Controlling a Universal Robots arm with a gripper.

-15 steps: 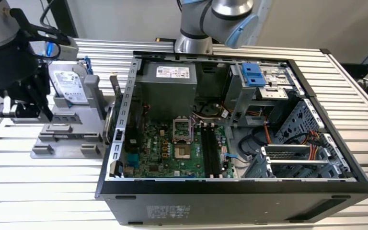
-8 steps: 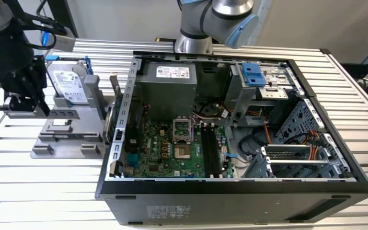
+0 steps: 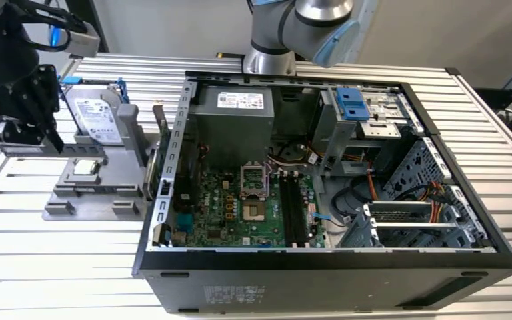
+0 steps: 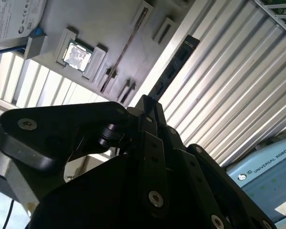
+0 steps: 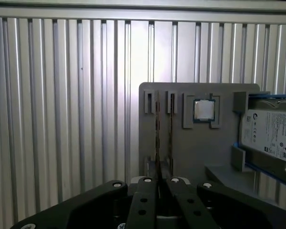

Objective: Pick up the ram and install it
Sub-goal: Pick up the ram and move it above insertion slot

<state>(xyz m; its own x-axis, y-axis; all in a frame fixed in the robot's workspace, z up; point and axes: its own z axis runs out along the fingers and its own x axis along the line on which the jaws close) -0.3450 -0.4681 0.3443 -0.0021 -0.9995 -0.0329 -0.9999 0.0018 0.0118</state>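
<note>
In the second wrist view the ram (image 4: 174, 67) is a long dark stick with black chips, jutting out from between my fingertips over the slatted table. My gripper (image 4: 150, 107) is shut on its middle. The first wrist view has the ram (image 5: 157, 138) edge-on, as a thin line rising from my gripper (image 5: 158, 180) in front of the grey holder (image 5: 190, 152). In the exterior view my gripper (image 3: 47, 137) hangs over that holder (image 3: 96, 190), to the left of the open computer case (image 3: 327, 267). The black memory slots (image 3: 293, 207) lie on the case's green board.
The holder also carries a square silver processor (image 5: 204, 110) and a silver-labelled hard drive (image 5: 269, 133) with blue brackets. Another thin stick (image 4: 126, 47) stands edge-on in a holder slot. The case walls, the drive cage (image 3: 416, 213) and cables crowd the board. Ribbed metal table (image 3: 51, 267) all around.
</note>
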